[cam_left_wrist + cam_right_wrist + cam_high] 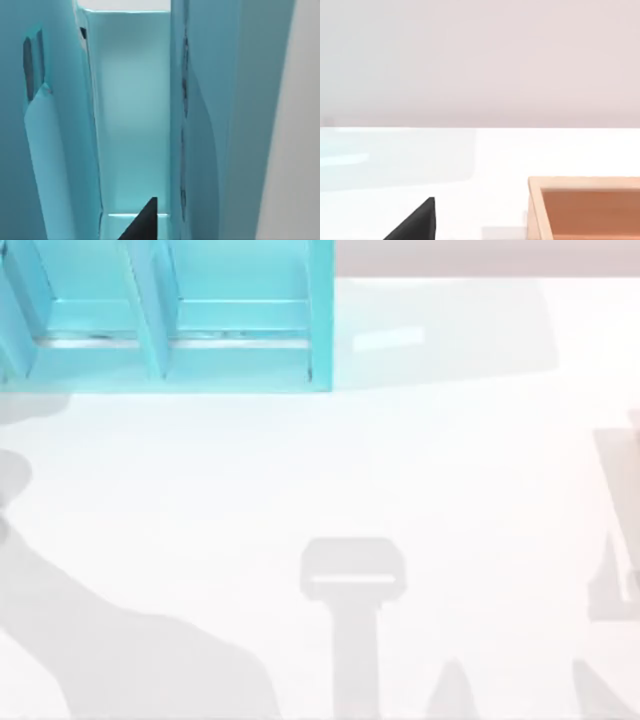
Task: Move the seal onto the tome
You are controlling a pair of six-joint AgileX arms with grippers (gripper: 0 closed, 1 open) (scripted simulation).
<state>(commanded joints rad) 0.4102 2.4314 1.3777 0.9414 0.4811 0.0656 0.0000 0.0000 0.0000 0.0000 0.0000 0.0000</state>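
- On the table [450, 470], you cannot tell where the seal or the tome lies.
- Left gripper [142, 225]: one dark tip shows in the left wrist view. It sits close against the teal shelf unit [130, 110], facing a narrow compartment between two upright dividers. You cannot tell whether it is wide, narrow or holding anything.
- Right gripper [417, 222]: a dark wedge of it shows in the right wrist view, over bare white table. Its state cannot be told either.
- Light wooden box [534, 210]: an open-topped container with an orange-brown inside. It stands on the table near the right gripper, apart from it.
- Teal shelf unit [240, 365], top view: it stands at the table's far left corner, with its compartments open toward the near side.
- Grey shadows [352, 580] lie across the near half of the table.
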